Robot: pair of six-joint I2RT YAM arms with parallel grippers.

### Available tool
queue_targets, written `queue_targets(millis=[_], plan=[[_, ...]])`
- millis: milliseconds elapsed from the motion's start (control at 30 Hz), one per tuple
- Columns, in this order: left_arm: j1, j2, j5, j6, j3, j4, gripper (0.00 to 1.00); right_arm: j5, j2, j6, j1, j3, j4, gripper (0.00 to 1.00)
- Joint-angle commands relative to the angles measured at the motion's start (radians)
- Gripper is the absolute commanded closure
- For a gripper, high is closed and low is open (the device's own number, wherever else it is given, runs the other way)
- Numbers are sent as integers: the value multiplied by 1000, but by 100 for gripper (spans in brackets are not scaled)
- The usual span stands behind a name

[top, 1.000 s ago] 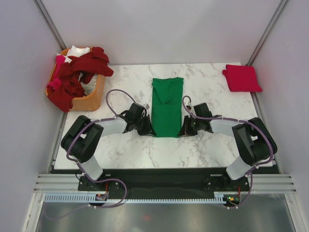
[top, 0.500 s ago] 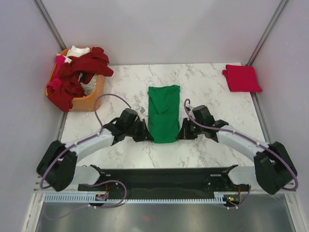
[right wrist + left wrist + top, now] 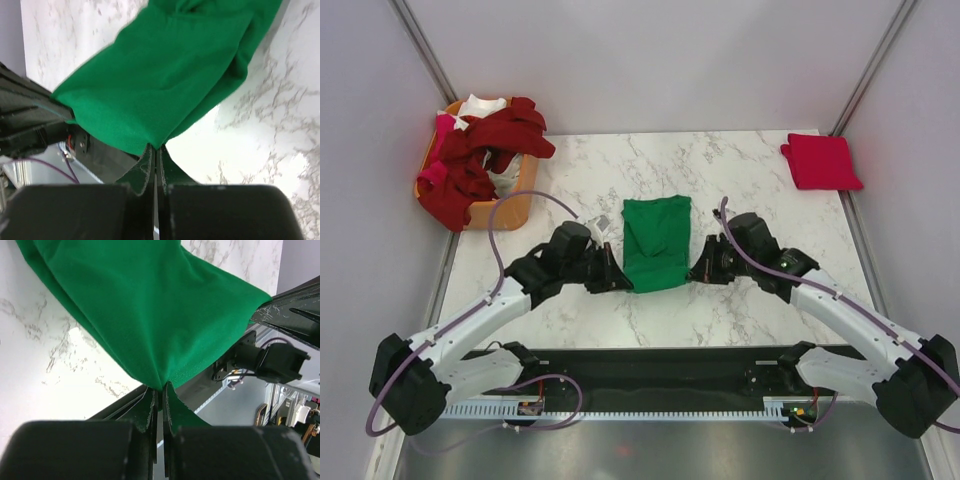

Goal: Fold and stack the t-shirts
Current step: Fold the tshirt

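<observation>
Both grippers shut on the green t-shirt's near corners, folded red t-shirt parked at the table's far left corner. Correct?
Not quite. The folded red t-shirt lies at the table's far right corner, not the left; the top external view shows it. The rest holds: the left gripper and right gripper are each shut on a near corner of the green t-shirt.

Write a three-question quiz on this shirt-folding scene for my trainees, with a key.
1. True or false: the left gripper and the right gripper are both shut on the bright green cloth t-shirt.
2. Where does the folded bright red cloth t-shirt lie? A) under the green t-shirt B) at the far right corner of the white marble table C) between the arm bases
3. What holds the heap of dark red, white and pink cloth shirts?
Key: 1 true; 2 B; 3 the orange basket.
</observation>
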Motion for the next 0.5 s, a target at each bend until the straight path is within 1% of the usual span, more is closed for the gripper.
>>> queue_targets(millis=[0,33,100,133,267,467], plan=[[2,57,-40,11,136,-40,98,114,51,-39,0,158,-45,100],[2,104,-40,11,161,-40,98,137,84,-47,0,179,-54,100],[11,145,-40,11,229,-40,98,162,118,-61,0,247,-63,100],[14,188,-42,70,250,-48,98,171,152,-78,-2,271,-77,100],[57,280,-42,105,368,-72,98,234,240,-116,-22,399,-112,100],[134,417,-14,143,525,-97,98,217,361,-156,-91,520,-118,100]])
